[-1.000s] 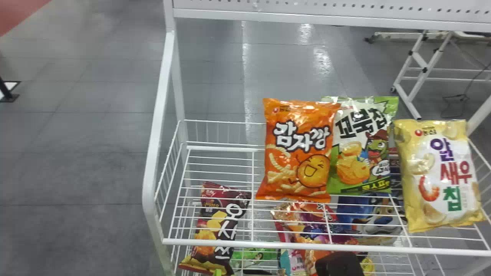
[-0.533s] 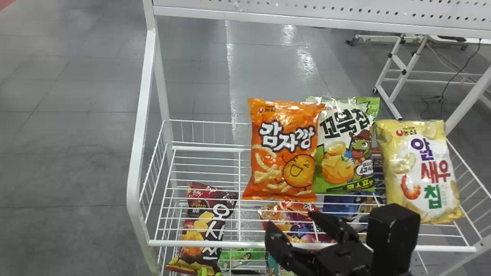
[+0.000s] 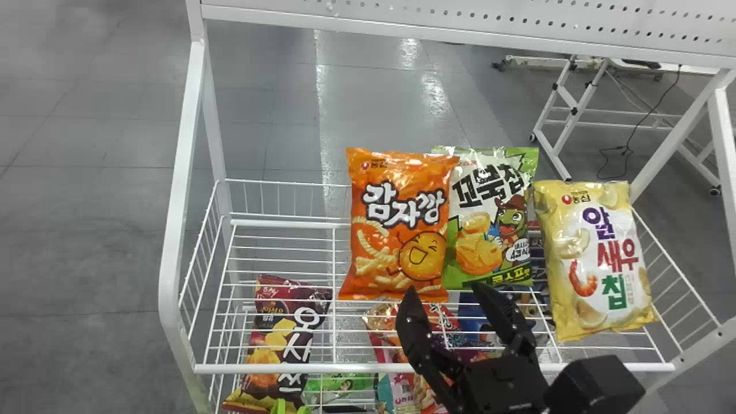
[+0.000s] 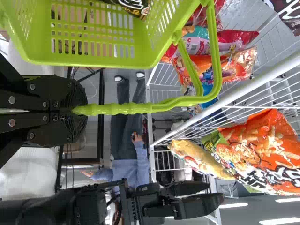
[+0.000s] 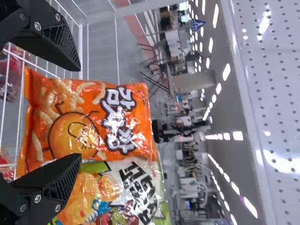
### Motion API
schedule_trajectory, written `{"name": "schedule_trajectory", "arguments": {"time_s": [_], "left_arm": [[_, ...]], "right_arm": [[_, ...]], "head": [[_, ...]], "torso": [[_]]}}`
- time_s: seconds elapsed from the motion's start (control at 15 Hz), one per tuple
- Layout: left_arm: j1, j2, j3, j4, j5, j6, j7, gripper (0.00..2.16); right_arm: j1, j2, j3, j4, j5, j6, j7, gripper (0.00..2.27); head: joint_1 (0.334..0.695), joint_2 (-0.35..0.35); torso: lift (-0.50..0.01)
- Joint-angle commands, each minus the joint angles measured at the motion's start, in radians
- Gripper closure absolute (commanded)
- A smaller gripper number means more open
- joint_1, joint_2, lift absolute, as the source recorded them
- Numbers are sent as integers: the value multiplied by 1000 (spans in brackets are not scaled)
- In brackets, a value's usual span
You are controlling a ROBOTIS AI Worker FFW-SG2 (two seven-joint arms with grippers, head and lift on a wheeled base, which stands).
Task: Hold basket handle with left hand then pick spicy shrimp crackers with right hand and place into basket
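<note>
The right gripper (image 3: 445, 290) is being held spread at the wire shelf (image 3: 276, 368), just below the orange bag (image 3: 397, 230). The handle (image 4: 131, 108) of the green basket (image 4: 143, 58) is being pinched by the left gripper (image 4: 76, 110). A green-and-white bag (image 3: 489, 218) is being partly covered by the orange one; to their right, a yellow shrimp-picture bag (image 3: 592, 259) is being supported by the shelf.

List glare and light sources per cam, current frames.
Head view: glare streaks on the floor; left wrist view: lit ceiling lights; right wrist view: rows of ceiling lights, bright reflections on the perforated panel, glints on the orange bag.
</note>
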Motion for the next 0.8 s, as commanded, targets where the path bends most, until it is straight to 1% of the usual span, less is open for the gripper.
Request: {"name": "schedule_trajectory", "arguments": {"time_s": [0.0, 0.2, 0.47, 0.73], "left_arm": [[-2, -6, 1, 2, 0, 3, -2, 1895], [0, -6, 4, 6, 3, 3, -10, 1895], [4, -6, 12, 8, 6, 3, -16, 1895], [12, -6, 17, 3, 12, 3, -22, 1895]], "right_arm": [[7, -2, 8, 17, 10, -40, -5, 188], [7, -8, -28, 18, 4, -34, 18, 188], [15, -7, -45, 20, 4, -15, 16, 188], [23, -7, -50, 18, 18, -21, 16, 188]], "head": [[695, -183], [695, -188], [695, -213], [695, -221]], "torso": [[-37], [-37], [-37], [-37]]}}
